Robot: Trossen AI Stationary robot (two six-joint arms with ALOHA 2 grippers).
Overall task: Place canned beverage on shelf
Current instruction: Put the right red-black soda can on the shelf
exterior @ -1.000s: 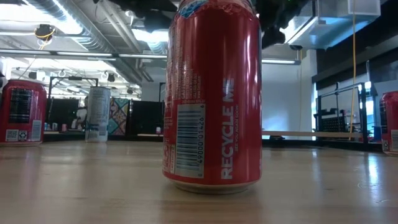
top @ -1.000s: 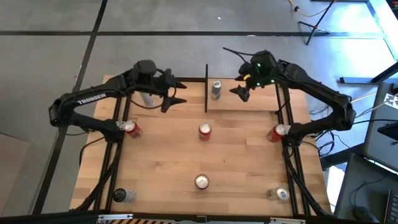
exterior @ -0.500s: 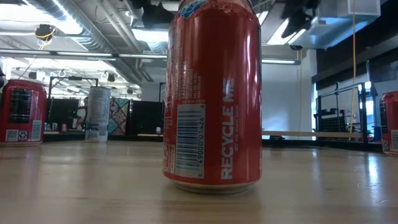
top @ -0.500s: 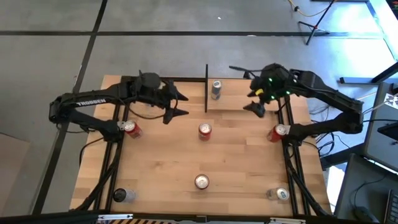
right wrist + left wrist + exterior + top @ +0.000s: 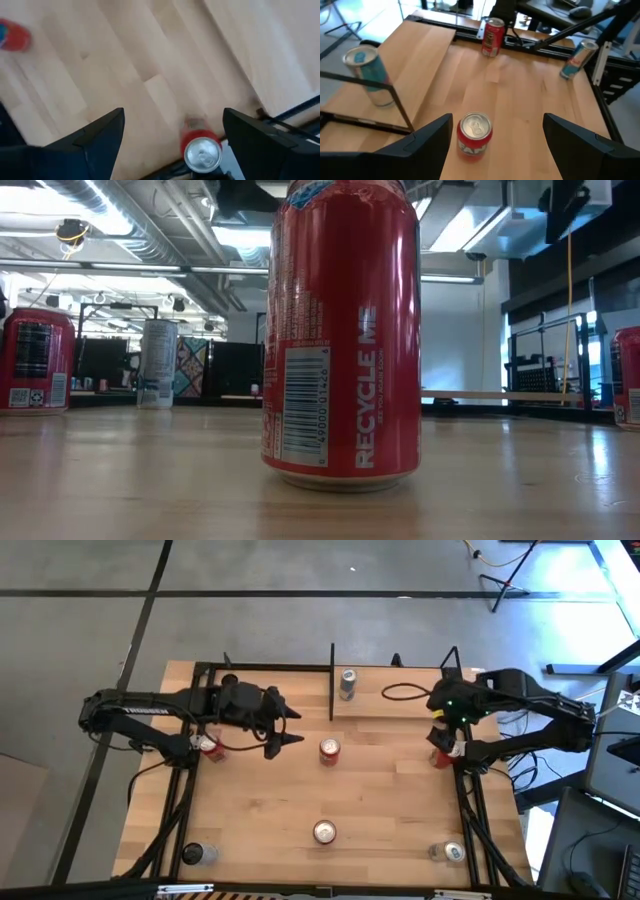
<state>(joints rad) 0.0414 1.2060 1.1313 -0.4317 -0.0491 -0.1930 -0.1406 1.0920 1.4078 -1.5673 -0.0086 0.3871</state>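
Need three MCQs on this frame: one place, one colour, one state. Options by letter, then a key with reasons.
1. Where does the silver can beside the black post stand?
A) on the shelf
B) at the tabletop's centre
C) on the floor

2. What colour is the can just ahead of the left pincer?
A) green
B) red
C) yellow

3. What state is the left pincer in?
A) shut on a can
B) open, empty
C) shut, empty

Key:
1 A, it stands upright on the small raised board.
2 B, the red can sits before the fingers.
3 B, the fingers are spread and grip nothing.
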